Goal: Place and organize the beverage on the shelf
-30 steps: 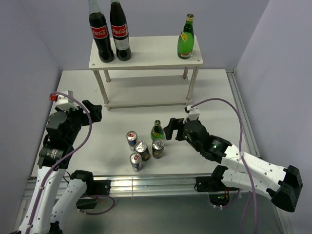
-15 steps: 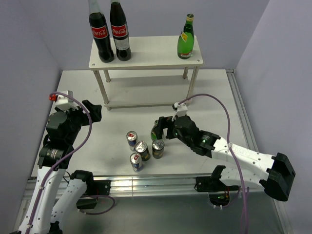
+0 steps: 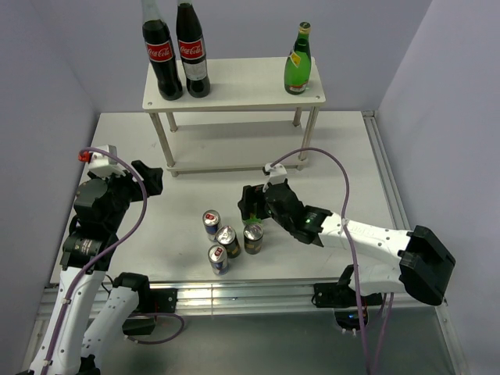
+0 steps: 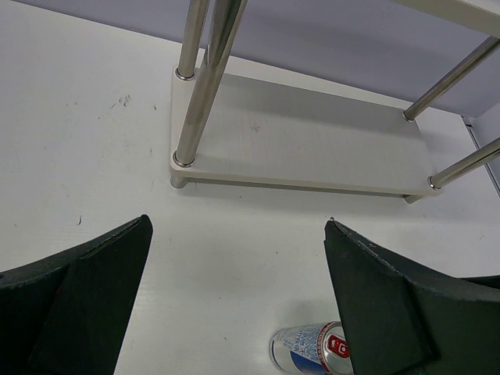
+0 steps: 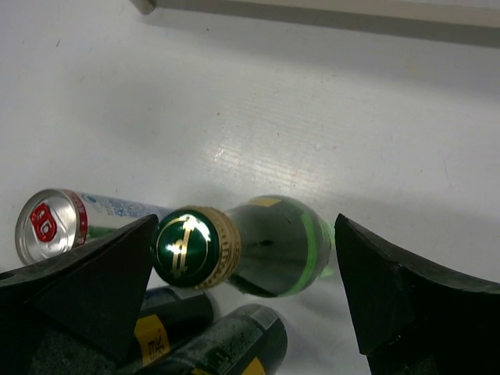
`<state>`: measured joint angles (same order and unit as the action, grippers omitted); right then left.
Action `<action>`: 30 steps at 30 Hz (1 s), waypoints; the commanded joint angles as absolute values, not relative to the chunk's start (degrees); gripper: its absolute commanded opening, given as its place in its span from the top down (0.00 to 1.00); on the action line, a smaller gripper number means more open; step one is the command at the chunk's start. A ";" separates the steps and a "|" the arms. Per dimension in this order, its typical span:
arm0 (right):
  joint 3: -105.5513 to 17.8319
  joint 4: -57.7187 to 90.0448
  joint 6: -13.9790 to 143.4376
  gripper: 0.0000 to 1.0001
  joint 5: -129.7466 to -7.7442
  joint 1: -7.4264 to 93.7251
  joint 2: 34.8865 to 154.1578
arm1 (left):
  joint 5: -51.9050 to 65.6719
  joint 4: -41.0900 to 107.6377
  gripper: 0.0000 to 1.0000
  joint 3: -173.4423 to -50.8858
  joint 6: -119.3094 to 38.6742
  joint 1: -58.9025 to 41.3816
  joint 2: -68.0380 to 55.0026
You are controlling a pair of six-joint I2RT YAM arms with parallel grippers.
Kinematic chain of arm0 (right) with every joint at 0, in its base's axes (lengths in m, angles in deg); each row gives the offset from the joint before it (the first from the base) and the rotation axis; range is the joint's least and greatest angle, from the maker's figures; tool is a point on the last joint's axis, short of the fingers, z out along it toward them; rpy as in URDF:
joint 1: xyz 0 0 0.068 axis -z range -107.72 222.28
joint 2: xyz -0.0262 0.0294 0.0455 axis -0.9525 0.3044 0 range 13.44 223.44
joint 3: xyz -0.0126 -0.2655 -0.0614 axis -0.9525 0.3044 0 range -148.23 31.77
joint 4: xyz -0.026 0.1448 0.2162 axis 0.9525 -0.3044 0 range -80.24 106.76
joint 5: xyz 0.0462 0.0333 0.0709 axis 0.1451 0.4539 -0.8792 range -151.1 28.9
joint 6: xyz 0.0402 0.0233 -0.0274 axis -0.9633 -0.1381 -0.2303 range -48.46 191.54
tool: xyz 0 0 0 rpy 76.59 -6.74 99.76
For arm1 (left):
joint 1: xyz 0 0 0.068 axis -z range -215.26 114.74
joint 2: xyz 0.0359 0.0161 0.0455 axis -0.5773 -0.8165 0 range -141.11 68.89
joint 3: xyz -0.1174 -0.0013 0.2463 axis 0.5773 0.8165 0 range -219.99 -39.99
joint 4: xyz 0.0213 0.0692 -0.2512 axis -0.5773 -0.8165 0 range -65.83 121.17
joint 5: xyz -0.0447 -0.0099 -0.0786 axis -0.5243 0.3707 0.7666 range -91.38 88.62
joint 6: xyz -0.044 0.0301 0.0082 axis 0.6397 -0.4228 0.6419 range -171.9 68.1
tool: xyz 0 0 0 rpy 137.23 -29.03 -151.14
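A green glass bottle (image 5: pixel 281 246) with a gold-rimmed cap stands on the table between the jaws of my right gripper (image 5: pixel 244 234). The jaws are open and clear of it on both sides. In the top view that gripper (image 3: pixel 251 205) covers most of this bottle. Two blue-and-silver cans (image 3: pixel 211 223) (image 3: pixel 219 258) and two dark gold-topped cans (image 3: pixel 227 239) (image 3: pixel 252 237) stand just in front of it. The second green bottle (image 3: pixel 297 62) stands on the top board of the white shelf (image 3: pixel 234 87). My left gripper (image 3: pixel 148 178) is open and empty, left of the cans.
Two tall cola bottles (image 3: pixel 162 56) (image 3: pixel 193 51) stand at the left end of the shelf top. The shelf's lower board (image 4: pixel 312 141) and metal legs (image 4: pixel 191 78) show in the left wrist view, with one blue can (image 4: pixel 312 348) near its right finger.
My right arm has moved left, bringing its open jaws over and around the green bottle on the table. The left arm and the cans have not moved.
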<state>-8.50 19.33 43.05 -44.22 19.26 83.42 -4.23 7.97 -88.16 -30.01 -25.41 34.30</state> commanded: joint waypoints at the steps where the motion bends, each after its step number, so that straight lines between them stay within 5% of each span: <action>1: -11.91 24.84 45.61 0.00 -40.98 18.93 84.63 | -3.84 9.81 0.01 -88.25 -30.80 -25.33 34.88; 7: -13.31 25.81 47.28 0.06 -39.57 19.01 86.21 | -3.75 9.81 0.01 -88.25 -30.80 -25.33 34.88; 12: -13.49 26.07 47.64 0.33 -39.39 18.93 87.00 | -3.75 9.99 0.01 -88.25 -30.80 -25.33 34.87; 22: -11.56 25.72 46.32 0.35 -39.75 19.01 87.01 | -3.84 9.90 0.01 -88.25 -30.89 -25.33 35.40; 25: -11.38 25.55 46.32 0.51 -39.31 19.01 86.57 | -3.75 9.81 0.01 -88.25 -30.80 -25.33 35.40; 29: -12.17 24.41 46.50 0.96 -38.61 18.93 87.09 | -4.10 9.81 0.01 -88.33 -30.80 -25.33 35.40; 30: -12.34 24.23 46.50 1.00 -38.60 18.93 87.18 | -4.02 9.73 0.01 -88.33 -30.72 -25.33 35.66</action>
